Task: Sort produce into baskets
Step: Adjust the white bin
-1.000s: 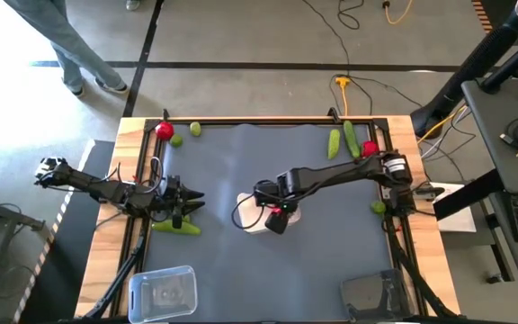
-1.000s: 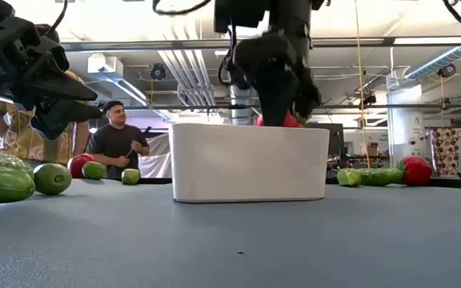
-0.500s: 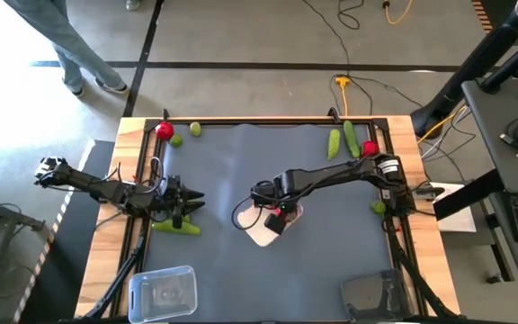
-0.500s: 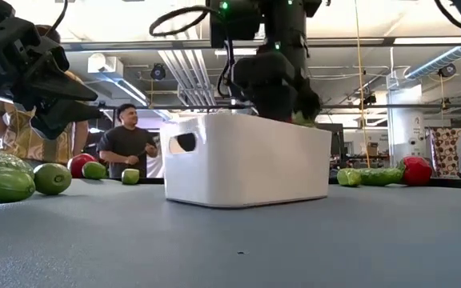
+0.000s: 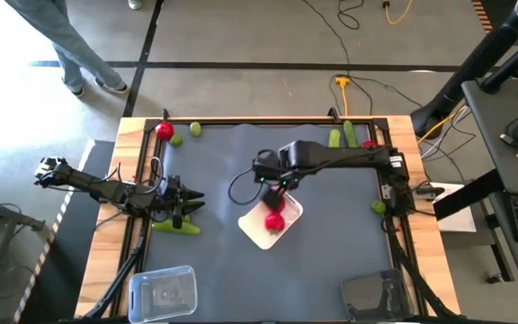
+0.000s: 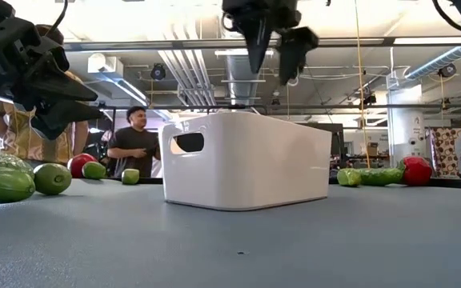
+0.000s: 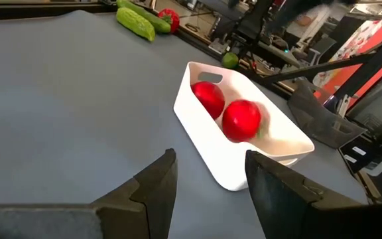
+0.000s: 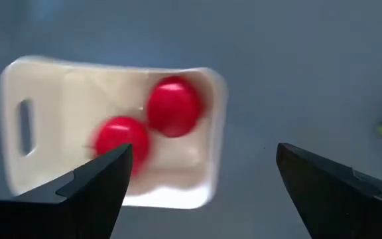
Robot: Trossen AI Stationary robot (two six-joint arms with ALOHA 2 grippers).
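The white tray sits mid-table and holds two red tomatoes; they also show in the right wrist view. My right gripper hangs open and empty above the tray's far end, well above its rim in the low view. My left gripper is open and empty at the table's left, just beyond a green cucumber that lies on the mat.
A tomato and two limes lie at the far left corner. Two cucumbers and a tomato lie far right, a lime at the right edge. The clear tray and dark tray stand at the near edge.
My right gripper has let go of a tomato inside the white tray, then risen and drawn back toward the far edge. The tomato now lies in the tray beside the other one. The tray has turned about on the mat, a corner now toward the near edge.
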